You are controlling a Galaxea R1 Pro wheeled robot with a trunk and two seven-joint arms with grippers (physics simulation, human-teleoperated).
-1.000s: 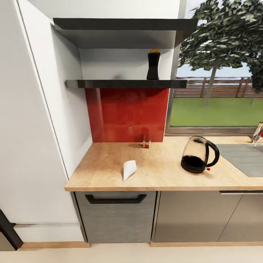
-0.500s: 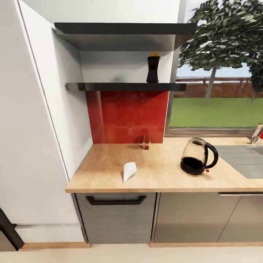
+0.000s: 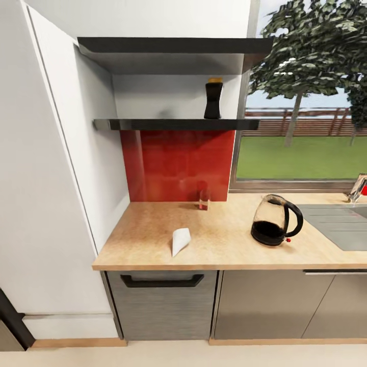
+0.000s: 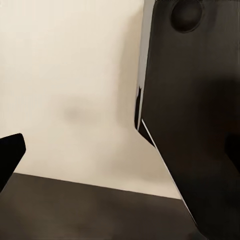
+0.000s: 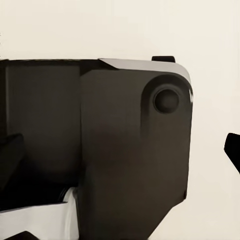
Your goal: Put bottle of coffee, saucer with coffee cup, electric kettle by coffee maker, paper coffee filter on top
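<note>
No text, label, brand or number can be read on anything in these views.

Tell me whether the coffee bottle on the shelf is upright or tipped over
Upright. The bottle of coffee stands on its base on the shelf, cap on top.

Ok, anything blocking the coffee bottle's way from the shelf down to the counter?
Nothing visible. The coffee bottle stands alone on the lower shelf. On the counter below, only a small glass, the paper filter and the kettle sit spread apart.
</note>
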